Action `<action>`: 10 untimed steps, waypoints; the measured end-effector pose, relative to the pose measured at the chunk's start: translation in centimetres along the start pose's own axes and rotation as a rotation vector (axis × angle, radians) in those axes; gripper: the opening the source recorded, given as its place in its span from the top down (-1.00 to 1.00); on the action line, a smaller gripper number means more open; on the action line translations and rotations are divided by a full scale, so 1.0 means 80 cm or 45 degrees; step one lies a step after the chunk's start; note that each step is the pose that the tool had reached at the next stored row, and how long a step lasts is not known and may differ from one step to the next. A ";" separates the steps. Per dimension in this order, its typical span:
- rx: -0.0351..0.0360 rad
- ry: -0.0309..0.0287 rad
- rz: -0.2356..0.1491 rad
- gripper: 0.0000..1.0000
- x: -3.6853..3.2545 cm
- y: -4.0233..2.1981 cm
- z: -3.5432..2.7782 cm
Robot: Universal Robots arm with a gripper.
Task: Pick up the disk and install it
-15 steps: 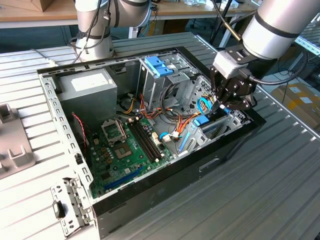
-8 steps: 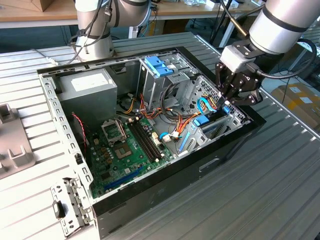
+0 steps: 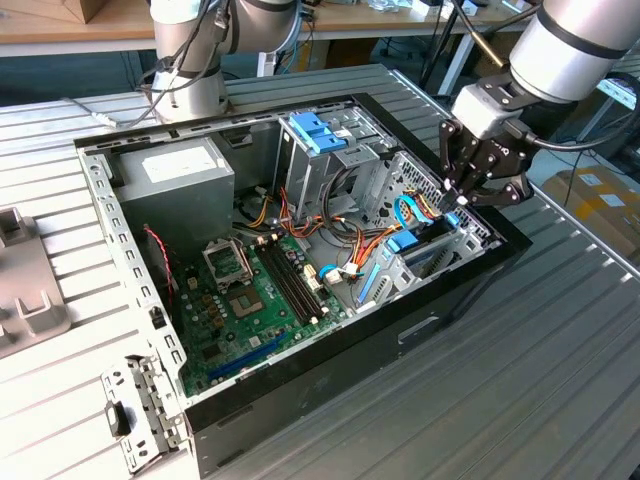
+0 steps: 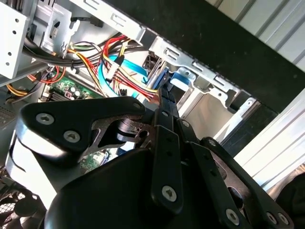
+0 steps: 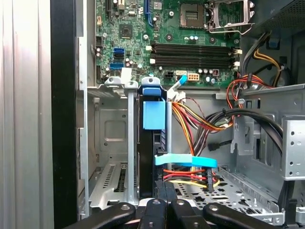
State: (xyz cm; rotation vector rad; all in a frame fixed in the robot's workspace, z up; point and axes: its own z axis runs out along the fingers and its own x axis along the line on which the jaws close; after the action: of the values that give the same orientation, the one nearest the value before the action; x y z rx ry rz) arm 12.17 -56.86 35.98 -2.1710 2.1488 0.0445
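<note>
— Blue rails mark your disk. It stands on edge straight ahead of the jaws, down in the cage.

— Why on edge?

— Probably because the slot runs that way, so the rails can ride along the cage walls. You come at it end-on for the same reason.

— Do my jaws have it?

— I cannot tell whether they grip it or are merely closed. They sit right at its near end, with the cables just beside them.

The disk stands on edge in the computer case's drive bay, beside the motherboard. The gripper hangs just above it, seemingly touching.
</note>
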 end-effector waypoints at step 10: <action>-0.0013 -0.0017 0.000 0.79 0.0000 -0.0034 -0.0002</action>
State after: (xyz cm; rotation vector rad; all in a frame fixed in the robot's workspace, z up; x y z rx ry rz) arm 12.43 -56.86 36.01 -2.1707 2.1487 0.0471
